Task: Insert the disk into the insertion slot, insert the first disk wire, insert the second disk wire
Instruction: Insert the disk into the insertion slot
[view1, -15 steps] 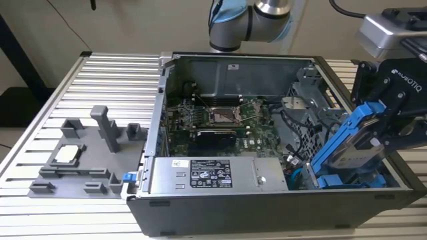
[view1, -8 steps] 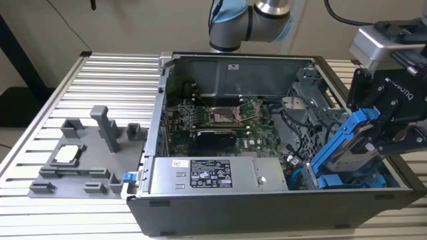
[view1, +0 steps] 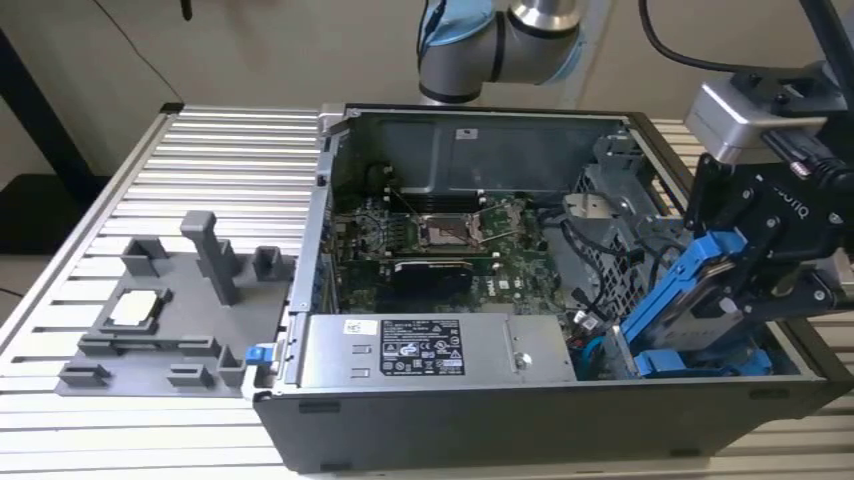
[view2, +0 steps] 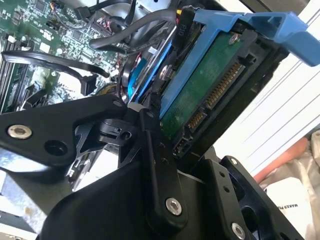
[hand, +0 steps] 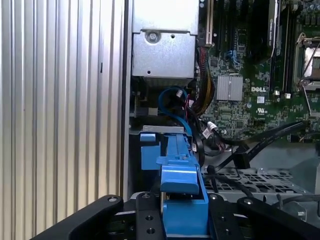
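One grey fixture (view1: 160, 320) with upright posts lies at the exterior view's left, on the ribbed metal table (view1: 227, 160). Just to its right stands the open computer case (view1: 320, 300). The green motherboard (view1: 441, 240) covers the case floor, and a grey box with a white sticker (view1: 420, 350) sits along the near wall. The arm's base (view1: 501, 45) rises behind the far wall.

Further right inside the case is the grey perforated drive cage (view1: 607, 215). In the first wrist view, black cables (hand: 270, 137) and a looped blue cable (hand: 175, 105) lie near it.

At the case's near right corner is the disk (view1: 694, 300), framed by its bright blue bracket. It is steeply tilted, with its upper end leaning toward the exterior view's right. Its lower end is down inside the case, just beside another blue part (view1: 701, 362). Whether that end has entered a bay of the cage cannot be told.

The gripper (view1: 742, 285) is clamped on the disk. In the first wrist view, the blue bracket sits squeezed between two black fingers (hand: 147, 222). In the second wrist view, the disk's green circuit board (view2: 200, 95) and its row of connector pins face the camera. No cable is plugged into those pins.
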